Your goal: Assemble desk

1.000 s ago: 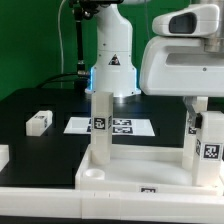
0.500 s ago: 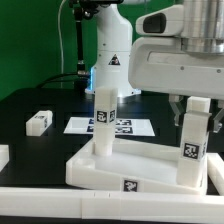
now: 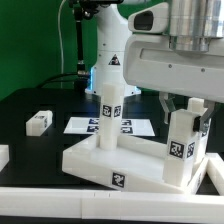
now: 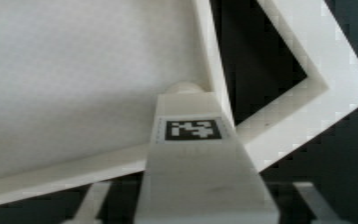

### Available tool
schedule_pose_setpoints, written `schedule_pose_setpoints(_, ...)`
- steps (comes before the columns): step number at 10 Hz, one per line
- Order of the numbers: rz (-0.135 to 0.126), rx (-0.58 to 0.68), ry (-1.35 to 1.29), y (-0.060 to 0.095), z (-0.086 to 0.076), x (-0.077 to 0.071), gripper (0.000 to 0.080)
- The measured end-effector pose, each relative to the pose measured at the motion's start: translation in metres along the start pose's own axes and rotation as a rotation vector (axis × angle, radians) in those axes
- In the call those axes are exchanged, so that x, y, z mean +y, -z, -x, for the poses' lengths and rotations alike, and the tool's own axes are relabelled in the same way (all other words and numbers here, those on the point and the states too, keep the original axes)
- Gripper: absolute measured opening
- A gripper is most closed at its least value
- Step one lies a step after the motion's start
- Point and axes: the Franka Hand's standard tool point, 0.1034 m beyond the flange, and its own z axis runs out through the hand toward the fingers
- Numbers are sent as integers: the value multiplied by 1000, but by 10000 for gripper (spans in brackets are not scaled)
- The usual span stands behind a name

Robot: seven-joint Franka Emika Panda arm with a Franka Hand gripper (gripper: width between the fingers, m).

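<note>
Standing upright between the jaws, the leg (image 3: 181,143) runs lengthwise with them; the gripper (image 3: 186,108) clasps its top. The tabletop (image 3: 140,166) lies directly beneath.

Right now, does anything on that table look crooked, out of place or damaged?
The tabletop panel sits turned at an angle to the white rail along the front edge, one corner pointing at the camera. A loose leg lies on its side, apart at the exterior view's left. Three legs stand upright on the panel; no damage shows.
</note>
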Motion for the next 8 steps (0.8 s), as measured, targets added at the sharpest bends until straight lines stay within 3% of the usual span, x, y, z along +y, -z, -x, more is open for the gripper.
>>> schedule_pose_setpoints(1,1,-3,1,1,1,0,405)
schedule_pose_setpoints(3,-10,-19,50,25,9,5,626)
schedule_pose_setpoints(5,-47,-25,121,55,7,28,643)
schedule_pose_setpoints(6,-63,-23,159,72,-1,48,648)
schedule_pose_setpoints(7,-65,-17,182,72,-13,73,648)
schedule_pose_setpoints(8,-54,-14,166,61,-18,83,648)
